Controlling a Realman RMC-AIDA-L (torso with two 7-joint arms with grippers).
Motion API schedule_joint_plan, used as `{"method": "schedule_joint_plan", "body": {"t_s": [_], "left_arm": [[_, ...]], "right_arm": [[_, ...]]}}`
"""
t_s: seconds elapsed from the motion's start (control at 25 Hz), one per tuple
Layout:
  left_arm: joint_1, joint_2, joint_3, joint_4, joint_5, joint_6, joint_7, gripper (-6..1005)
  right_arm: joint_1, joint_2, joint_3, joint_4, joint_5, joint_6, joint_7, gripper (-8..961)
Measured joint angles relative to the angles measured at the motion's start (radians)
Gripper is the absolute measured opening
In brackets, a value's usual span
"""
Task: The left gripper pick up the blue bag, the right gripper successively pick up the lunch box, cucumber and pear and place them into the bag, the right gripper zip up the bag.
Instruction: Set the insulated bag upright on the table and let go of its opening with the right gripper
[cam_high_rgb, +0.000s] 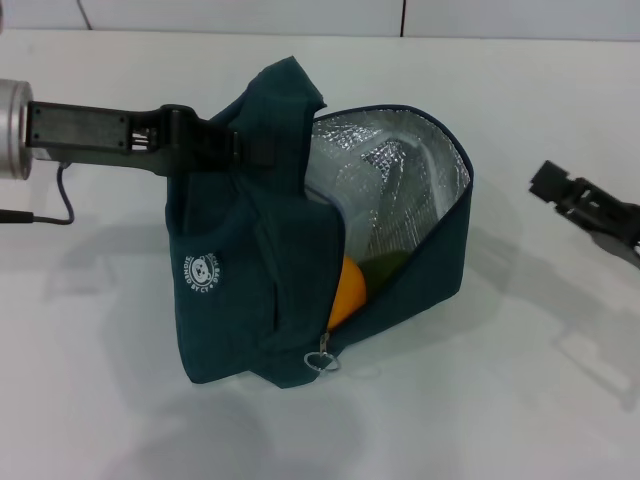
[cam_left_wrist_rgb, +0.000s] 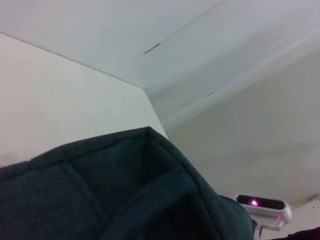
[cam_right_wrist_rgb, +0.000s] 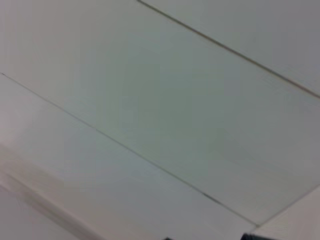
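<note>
The blue bag (cam_high_rgb: 250, 290) stands on the white table (cam_high_rgb: 520, 380), and my left gripper (cam_high_rgb: 250, 148) is shut on its raised top edge. Its mouth gapes to the right and shows the silver foil lining (cam_high_rgb: 390, 190). Inside, the orange pear (cam_high_rgb: 350, 290) lies beside a dark green patch of the cucumber (cam_high_rgb: 388, 266). The lunch box is hidden. The zipper's ring pull (cam_high_rgb: 322, 360) hangs at the low front corner of the opening. My right gripper (cam_high_rgb: 552, 182) hovers apart from the bag, off to its right. In the left wrist view bag fabric (cam_left_wrist_rgb: 125, 200) shows before pale walls.
A grey cable (cam_high_rgb: 60, 195) trails on the table under the left arm. A small device with a pink light (cam_left_wrist_rgb: 262, 207) shows past the bag in the left wrist view. The right wrist view holds only pale panels (cam_right_wrist_rgb: 160, 120).
</note>
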Motion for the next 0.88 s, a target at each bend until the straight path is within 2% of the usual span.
{"method": "schedule_joint_plan", "body": {"t_s": [0.36, 0.64, 0.88], "left_arm": [[-0.002, -0.002, 0.002, 0.000, 0.003, -0.001, 0.002, 38], [-0.002, -0.001, 0.003, 0.000, 0.003, -0.002, 0.003, 38], [-0.003, -0.001, 0.003, 0.000, 0.003, -0.001, 0.003, 38]], "right_arm": [[0.095, 0.023, -0.030, 0.003, -0.041, 0.103, 0.094, 552], [0.147, 0.026, -0.120, -0.006, -0.044, 0.211, 0.163, 550], [0.146, 0.022, -0.145, -0.008, -0.043, 0.208, 0.144, 510]]}}
